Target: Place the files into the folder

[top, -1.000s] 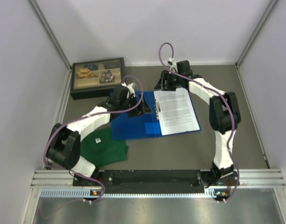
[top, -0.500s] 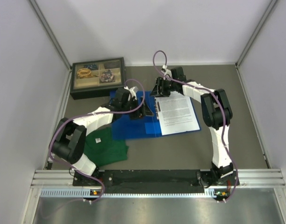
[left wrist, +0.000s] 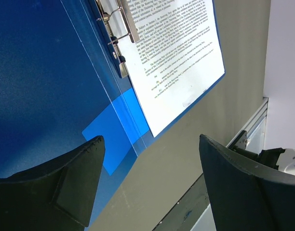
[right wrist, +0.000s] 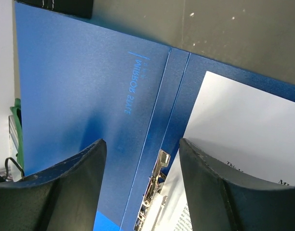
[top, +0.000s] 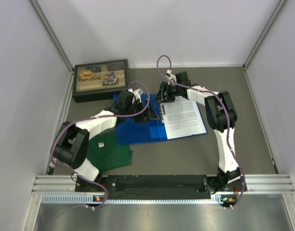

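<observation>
Grey desk (top: 234,149) carries the blue folder (top: 138,130), lying open with the files (top: 183,118) on its right half. Within the last second the right tool (right wrist: 142,142) has shifted to the spine's far end, while the left tool (left wrist: 150,142) hovers over the left cover. Both are released and empty. Judgement: filing appears done; closing remains.

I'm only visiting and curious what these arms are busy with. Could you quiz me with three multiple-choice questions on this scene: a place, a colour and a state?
1. Where do the printed sheets lie? A. on the floor B. on the ring binder's right half C. pinned to the wall
2. What colour is the binder? A. red B. yellow C. blue
3. How is the binder? A. lying open B. shut C. standing upright
Answers: 1 B, the pages rest on its right half; 2 C, both covers are bright blue; 3 A, both covers lie spread flat.
</observation>
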`<action>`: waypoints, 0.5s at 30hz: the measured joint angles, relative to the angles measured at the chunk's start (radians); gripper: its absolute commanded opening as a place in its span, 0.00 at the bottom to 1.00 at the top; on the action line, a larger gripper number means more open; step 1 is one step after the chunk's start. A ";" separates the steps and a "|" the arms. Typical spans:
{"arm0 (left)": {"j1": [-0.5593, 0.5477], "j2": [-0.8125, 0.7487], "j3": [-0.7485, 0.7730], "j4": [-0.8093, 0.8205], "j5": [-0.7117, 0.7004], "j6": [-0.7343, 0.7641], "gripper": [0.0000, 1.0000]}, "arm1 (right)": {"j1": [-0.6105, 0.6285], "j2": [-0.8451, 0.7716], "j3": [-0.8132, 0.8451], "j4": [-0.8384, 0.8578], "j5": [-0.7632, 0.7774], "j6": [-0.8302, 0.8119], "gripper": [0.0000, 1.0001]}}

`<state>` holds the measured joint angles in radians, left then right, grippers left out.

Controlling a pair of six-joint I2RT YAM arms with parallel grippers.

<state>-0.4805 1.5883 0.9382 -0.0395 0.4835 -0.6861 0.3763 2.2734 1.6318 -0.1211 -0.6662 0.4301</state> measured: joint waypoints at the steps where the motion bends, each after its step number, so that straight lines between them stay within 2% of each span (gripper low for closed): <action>1: 0.000 0.000 0.000 0.002 0.000 0.000 0.83 | 0.000 0.000 0.000 0.003 -0.003 0.000 0.62; 6: 0.000 0.000 0.000 0.004 0.000 0.000 0.83 | 0.000 0.000 0.000 0.014 -0.016 0.002 0.58; 12: 0.000 0.000 0.000 0.008 0.000 0.000 0.82 | 0.001 0.000 -0.002 0.047 -0.054 0.041 0.47; 15: 0.000 0.000 0.000 0.010 0.000 0.000 0.82 | 0.001 0.000 -0.002 0.062 -0.075 0.061 0.45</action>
<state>-0.4801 1.5887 0.9386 -0.0296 0.4835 -0.6861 0.3771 2.2738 1.6295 -0.0589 -0.7414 0.4911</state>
